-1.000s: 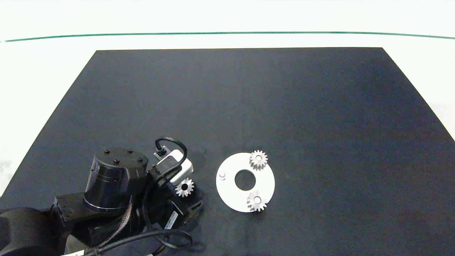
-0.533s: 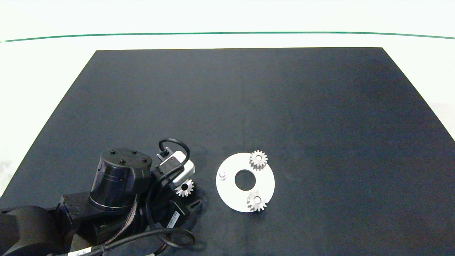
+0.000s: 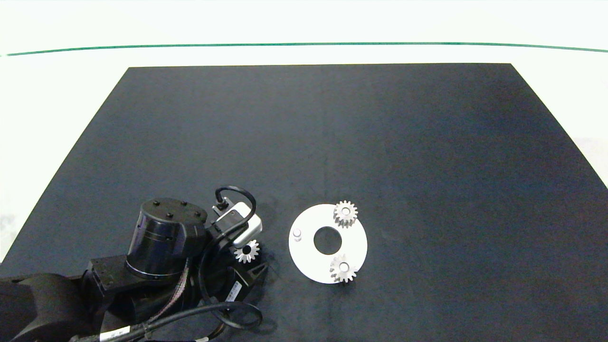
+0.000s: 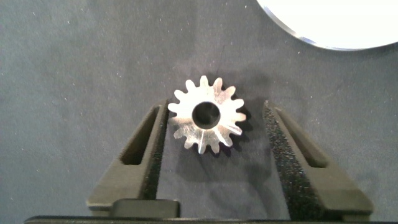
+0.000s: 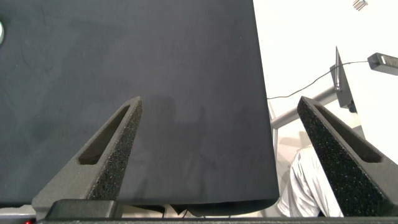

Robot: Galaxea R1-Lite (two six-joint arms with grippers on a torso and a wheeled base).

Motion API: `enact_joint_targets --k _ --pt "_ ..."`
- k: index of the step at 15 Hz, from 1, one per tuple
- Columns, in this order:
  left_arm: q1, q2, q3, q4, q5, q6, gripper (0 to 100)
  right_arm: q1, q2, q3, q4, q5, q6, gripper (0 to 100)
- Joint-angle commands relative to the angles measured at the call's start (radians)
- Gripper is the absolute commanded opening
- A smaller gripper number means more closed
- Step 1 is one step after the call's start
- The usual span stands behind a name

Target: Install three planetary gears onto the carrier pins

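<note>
Left gripper [image 4: 211, 134] hangs low over the dark mat [image 3: 332, 142] near the table's front left, its two grey fingers [image 4: 140, 155] spread apart with the loose planetary gear [image 4: 207, 114] lying flat on the mat between them; one finger sits right against the gear's teeth, the other stands a little clear of them. In the head view this loose gear [image 3: 247, 251] shows just past the arm's wrist camera, beside the white disc [image 3: 311, 263] but not touching it. The disc lies flat on the mat with its large centre hole open. Two more gears are already seated on carrier pins: the far gear [image 3: 345, 213] at the disc's far edge and the near gear [image 3: 343, 269] at its near edge. The third pin, the bare pin [image 3: 297, 233], stands on the disc's side that faces the loose gear. Right gripper [image 5: 224, 155] is out of the head view; its wrist camera shows its fingers wide apart above the mat's edge, with nothing between them.
</note>
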Motion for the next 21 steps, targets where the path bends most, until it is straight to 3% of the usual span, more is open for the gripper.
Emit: enact_joint_targets --k 1,21 --pt "0.001 0.005 0.001 -0.032 0.001 0.010 53 0.000 0.002 -0.003 0.006 -0.002 -0.002 100" --pt "0.009 0.011 0.018 -0.039 0.001 0.019 13 0.003 0.004 -0.014 0.006 -0.002 -0.002 100"
